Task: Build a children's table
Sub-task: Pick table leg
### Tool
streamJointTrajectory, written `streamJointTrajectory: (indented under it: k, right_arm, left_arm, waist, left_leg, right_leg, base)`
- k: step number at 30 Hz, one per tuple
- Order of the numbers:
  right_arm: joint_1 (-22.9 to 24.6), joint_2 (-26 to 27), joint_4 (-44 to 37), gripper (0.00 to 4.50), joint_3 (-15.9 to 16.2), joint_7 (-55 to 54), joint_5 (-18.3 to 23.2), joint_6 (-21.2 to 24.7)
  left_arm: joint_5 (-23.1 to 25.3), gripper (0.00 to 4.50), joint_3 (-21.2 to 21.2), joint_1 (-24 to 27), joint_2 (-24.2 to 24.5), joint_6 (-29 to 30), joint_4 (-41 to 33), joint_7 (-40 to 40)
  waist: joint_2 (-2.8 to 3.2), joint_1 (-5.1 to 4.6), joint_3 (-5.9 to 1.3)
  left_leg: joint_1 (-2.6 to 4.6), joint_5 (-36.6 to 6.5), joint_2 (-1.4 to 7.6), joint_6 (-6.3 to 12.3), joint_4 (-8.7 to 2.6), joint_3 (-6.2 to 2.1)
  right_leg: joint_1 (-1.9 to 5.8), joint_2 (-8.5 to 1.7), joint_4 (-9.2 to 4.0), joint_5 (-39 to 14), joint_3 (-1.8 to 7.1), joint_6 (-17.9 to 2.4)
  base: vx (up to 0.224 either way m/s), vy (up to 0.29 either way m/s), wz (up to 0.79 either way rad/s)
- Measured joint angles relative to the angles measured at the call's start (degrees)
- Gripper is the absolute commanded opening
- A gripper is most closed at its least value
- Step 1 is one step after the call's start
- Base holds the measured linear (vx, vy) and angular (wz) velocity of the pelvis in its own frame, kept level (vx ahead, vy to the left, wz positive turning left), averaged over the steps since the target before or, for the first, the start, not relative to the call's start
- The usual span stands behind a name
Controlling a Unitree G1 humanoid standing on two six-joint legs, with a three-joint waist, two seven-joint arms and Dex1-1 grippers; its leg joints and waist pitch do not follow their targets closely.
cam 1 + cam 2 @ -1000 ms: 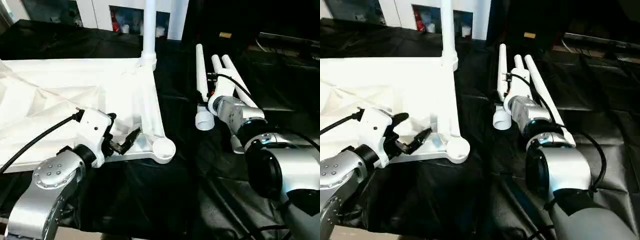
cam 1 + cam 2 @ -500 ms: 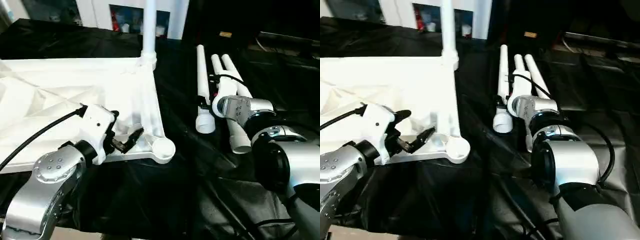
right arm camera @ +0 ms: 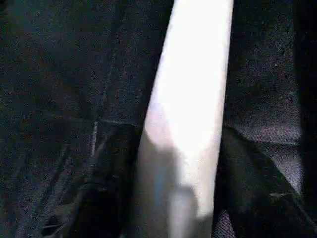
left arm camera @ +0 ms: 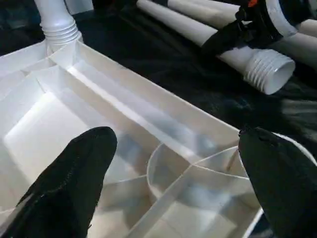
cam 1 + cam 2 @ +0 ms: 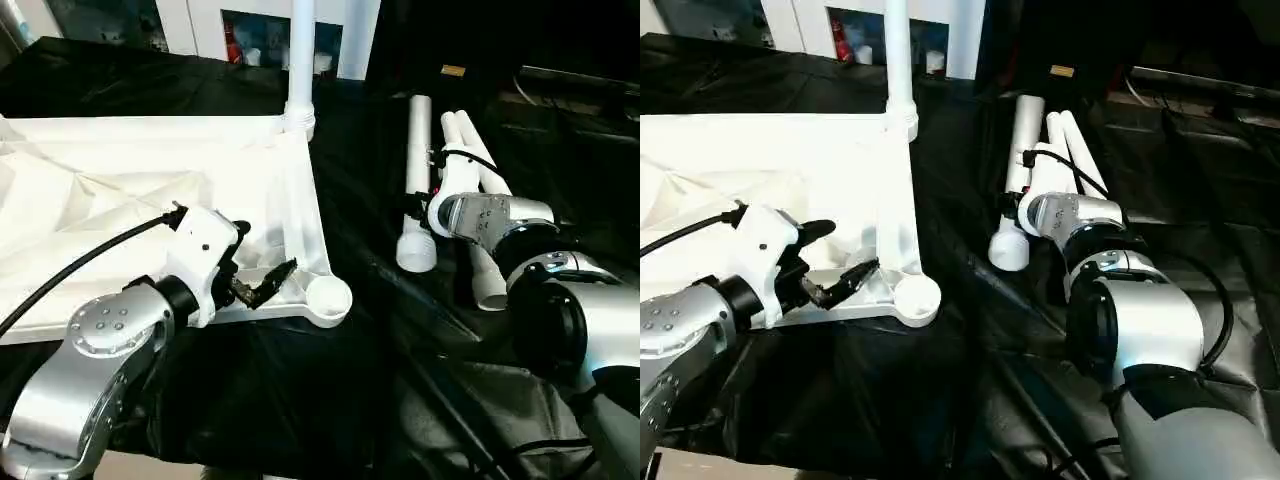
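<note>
White plastic: one table top [image 5: 150, 200], one fitted leg [image 5: 299, 60], three loose legs [image 5: 470, 190]. Left gripper [image 5: 262, 283] gapes wide over a corner socket [image 5: 328, 296]; right gripper [image 5: 425, 205] clasps one loose leg [image 5: 416, 160].

White leg [image 3: 190, 99] runs the length of the frame, a smooth round shaft, brightly lit at the far end and falling into grey shadow at the near end. It stands slightly slanted across the picture. The shaded part looks a little wider than the lit part.

Black cloth [image 3: 64, 99] lies under and on both sides of the leg. Weave visible. A faint seam or crease crosses the cloth on one side of the leg, and soft folds bunch up close to the shaded end. The cloth on the other side [image 3: 267, 119] shows a paler band where light catches it, with a fold below.
</note>
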Motion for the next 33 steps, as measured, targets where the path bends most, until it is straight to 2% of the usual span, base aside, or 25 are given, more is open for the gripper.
streamJointTrajectory:
  k: [6,14,18,22,26,28,33]
  right_arm:
    - [0.10,0.10,0.11,1.90,-1.51,0.00,0.73,0.06]
    - [0.97,0.66,0.62,1.84,-3.46,4.87,3.02,0.04]
    - [0.99,0.12,0.50,1.84,-4.63,8.16,4.66,1.40]
    - [0.99,-0.78,-0.09,1.84,-5.38,10.20,5.70,2.78]
    - [2.17,-1.80,-4.18,1.84,-6.25,15.94,8.38,7.69]
    - [4.60,-1.99,-8.45,1.84,-6.12,19.15,9.61,9.63]
    - [18.03,-1.10,-29.65,1.84,-5.64,23.49,15.87,15.56]
  left_arm:
    - [0.58,4.50,-0.01,-0.23,-0.01,-1.34,1.54,0.26]
    - [1.32,4.50,-0.54,-4.25,-1.56,-5.38,6.64,0.77]
    - [2.10,4.50,-1.67,-6.85,-3.85,-8.20,10.97,1.40]
    - [2.14,4.50,-1.89,-7.86,-5.27,-9.60,12.92,1.80]
    - [1.56,4.50,-2.02,-11.94,-10.05,-9.87,16.98,3.39]
    - [0.32,4.50,-1.94,-13.76,-12.62,-9.74,18.22,4.16]
    - [-3.68,4.50,0.48,-17.98,-19.92,-6.33,21.95,8.34]
  waist:
    - [-0.26,0.03,-0.17]
    - [-0.36,0.17,-0.53]
    - [-0.36,0.69,-1.33]
    - [-0.04,1.37,-2.02]
    - [0.93,2.09,-2.55]
    - [1.17,2.52,-2.80]
    - [1.46,3.51,-3.11]
  left_leg:
    - [0.02,0.04,0.00,0.03,0.03,0.00]
    - [-0.01,0.06,0.06,0.09,0.63,-0.02]
    - [0.00,0.06,0.17,0.08,1.14,-0.04]
    - [0.16,0.23,0.19,-0.04,1.22,-0.04]
    - [0.21,0.41,0.21,-0.16,1.24,0.00]
    - [0.30,0.55,0.21,-0.15,1.24,0.00]
    - [0.29,0.92,0.22,-0.08,1.18,-0.04]
  right_leg:
    - [0.01,0.00,0.06,0.00,-0.01,0.00]
    - [0.01,-0.02,0.65,0.00,-0.01,-0.01]
    - [-0.01,-0.04,1.20,-0.03,-0.04,-0.08]
    - [0.17,-0.04,1.26,0.15,-0.05,-0.37]
    - [0.42,-0.09,1.15,0.43,-0.10,-0.72]
    - [0.59,-0.10,1.12,0.51,-0.12,-0.74]
    - [0.74,-0.13,0.92,0.90,-0.18,-0.35]
  base:
    - [0.000,0.000,0.00]
    - [0.000,0.000,0.00]
    - [0.000,0.000,0.00]
    - [0.000,0.000,0.00]
    - [0.000,0.000,0.00]
    - [0.000,0.000,0.00]
    - [0.000,0.000,0.00]
